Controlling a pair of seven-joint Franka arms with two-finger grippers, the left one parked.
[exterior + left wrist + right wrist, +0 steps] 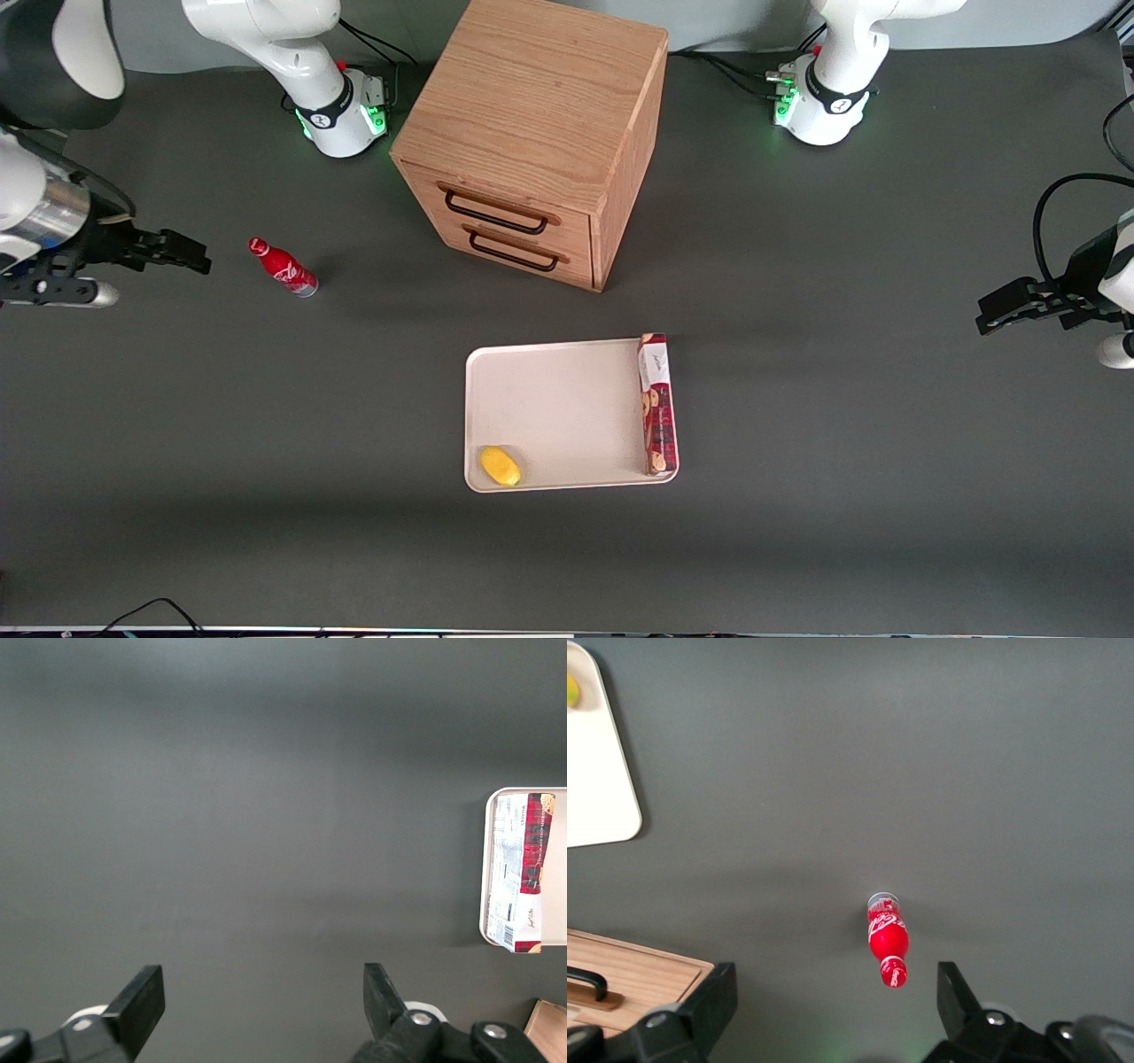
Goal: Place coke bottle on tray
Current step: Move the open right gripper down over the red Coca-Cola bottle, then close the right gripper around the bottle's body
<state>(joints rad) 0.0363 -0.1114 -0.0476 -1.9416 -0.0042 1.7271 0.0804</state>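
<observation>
**Q:** State the position and condition of the hand.

**A:** The hand (168, 250) hangs above the worktop (842, 496) at the working arm's end, clear of every item. Its two fingers (713, 997) stand apart with nothing between them, as the right wrist view confirms.

**Q:** Locate the coke bottle.

**A:** The coke bottle (283, 267) stands upright on the bare worktop, near the hand but not touching it. It is toward the working arm's end relative to the wooden drawer cabinet (532, 133), and farther from the front camera than the tray. In the right wrist view the bottle (888, 939) appears cap towards the camera, between the lines of the two fingers and below them.

**Q:** Locate the tray and its contents.

**A:** The tray (558, 408) lies flat on the worktop, in front of the cabinet's two drawers and nearer to the front camera. It is well apart from the bottle. A long red biscuit box (656, 403) lies along the tray edge nearest the parked arm. A small yellow object (500, 466) rests in the tray corner closest to the front camera at the working arm's side.

**Q:** Condition of the cabinet?

**A:** Both drawers appear closed, each with a dark handle (494, 213).
</observation>
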